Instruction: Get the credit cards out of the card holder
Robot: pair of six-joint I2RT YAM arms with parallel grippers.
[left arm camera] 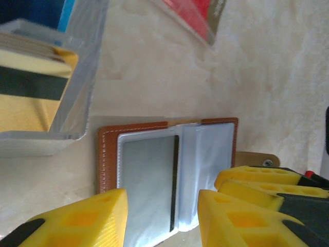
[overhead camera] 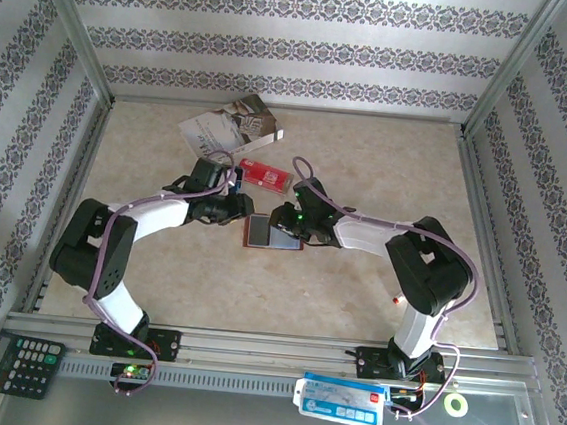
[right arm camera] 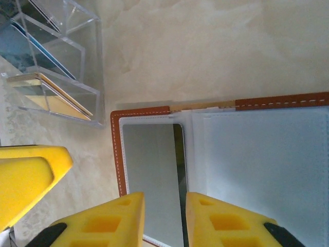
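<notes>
Yellow fingers (right arm camera: 113, 221) above the open card holder (right arm camera: 117, 154), flat on the table (right arm camera: 205, 51).
Left gripper (left arm camera: 162, 208) parted, empty; right gripper (right arm camera: 164, 206) narrow-jawed astride the sleeved credit card (right arm camera: 149, 170) — grip unclear. Pin leather, slide card out flat.

Black-and-white arms (overhead camera: 148, 215), lilac cables (overhead camera: 105, 254), yellow claw fingers (left arm camera: 87, 221) with cutouts.

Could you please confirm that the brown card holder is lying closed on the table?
Not quite: the card holder lies open, not closed, as the right wrist view shows, with its inside facing up. It does lie on the table.
</notes>
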